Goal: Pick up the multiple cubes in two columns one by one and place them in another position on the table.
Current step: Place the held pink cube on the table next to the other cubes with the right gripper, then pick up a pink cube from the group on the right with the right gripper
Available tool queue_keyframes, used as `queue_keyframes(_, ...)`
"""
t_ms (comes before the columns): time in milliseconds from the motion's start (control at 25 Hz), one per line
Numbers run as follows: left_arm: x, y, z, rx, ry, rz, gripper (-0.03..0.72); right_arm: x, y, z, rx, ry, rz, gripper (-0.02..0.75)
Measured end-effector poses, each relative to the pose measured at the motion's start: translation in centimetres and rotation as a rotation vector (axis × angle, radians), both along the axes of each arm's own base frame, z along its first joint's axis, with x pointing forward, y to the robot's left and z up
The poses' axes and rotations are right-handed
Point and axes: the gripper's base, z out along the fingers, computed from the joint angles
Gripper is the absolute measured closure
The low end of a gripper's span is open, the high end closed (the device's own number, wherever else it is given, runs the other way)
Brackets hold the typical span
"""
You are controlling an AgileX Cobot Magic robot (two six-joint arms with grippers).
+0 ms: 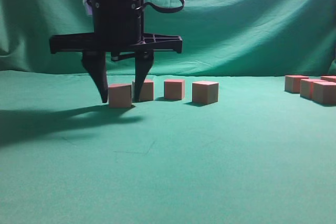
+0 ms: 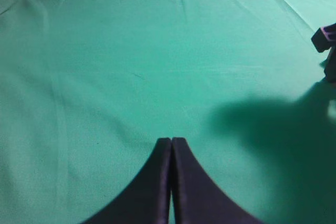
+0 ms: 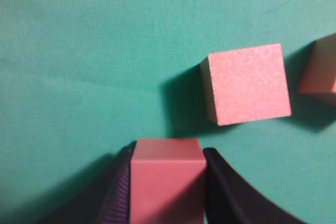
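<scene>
Wrinkled teal table (image 1: 173,171) — right end effector (image 3: 168,182) straddles a sharp-edged cube (image 3: 167,179)

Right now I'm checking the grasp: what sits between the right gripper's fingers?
One cube, pink top up, fills the gap between the right gripper fingers; the right wrist view shows it best.

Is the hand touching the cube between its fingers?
Touching. The right wrist view shows the right hand with both fingers pressed against the cube, no gap.
</scene>
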Motion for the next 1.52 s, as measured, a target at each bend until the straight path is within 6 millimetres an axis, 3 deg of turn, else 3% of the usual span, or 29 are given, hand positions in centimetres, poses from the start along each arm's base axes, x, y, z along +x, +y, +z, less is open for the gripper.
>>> queue_keyframes(40,0.0,0.0,0.0,0.0,0.0,0.0,0.688,0.0,0.0,-0.1,-0.002,0.004,-0.001,0.37)
queue_keyframes(200,0.0,0.0,0.0,0.0,0.0,0.0,0.688,-0.1,0.0,-0.2,0.003,0.02,-0.008,0.22)
queue_keyframes(360,0.0,0.0,0.0,0.0,0.0,0.0,0.688,-0.3,0.1,0.4,-0.001,0.036,-0.021,0.22)
queue_keyframes(400,0.0,0.0,0.0,0.0,0.0,0.0,0.688,-0.2,0.1,0.8,-0.003,0.038,-0.026,0.179)
queue_keyframes(640,0.0,0.0,0.0,0.0,0.0,0.0,0.688,-0.1,0.4,4.2,-0.049,0.022,-0.01,0.193)
queue_keyframes(840,0.0,0.0,0.0,0.0,0.0,0.0,0.688,-0.1,0.7,9.8,-0.04,-0.112,0.159,0.193)
queue_keyframes(1080,0.0,0.0,0.0,0.0,0.0,0.0,0.688,-1.8,-1.4,16.9,-0.046,-0.239,0.344,0.193)
queue_keyframes(1160,0.0,0.0,0.0,0.0,0.0,0.0,0.688,-2.1,-1.7,17.9,-0.05,-0.257,0.372,0.193)
queue_keyframes(1200,0.0,0.0,0.0,0.0,0.0,0.0,0.688,-3.0,-2.8,20.5,-0.035,-0.302,0.406,0.193)
queue_keyframes(1320,0.0,0.0,0.0,0.0,0.0,0.0,0.688,-4.6,-4.7,24.2,-0.014,-0.372,0.433,0.193)
queue_keyframes(1520,0.0,0.0,0.0,0.0,0.0,0.0,0.688,-7.5,-9.2,28.3,-0.048,-0.468,0.423,0.193)
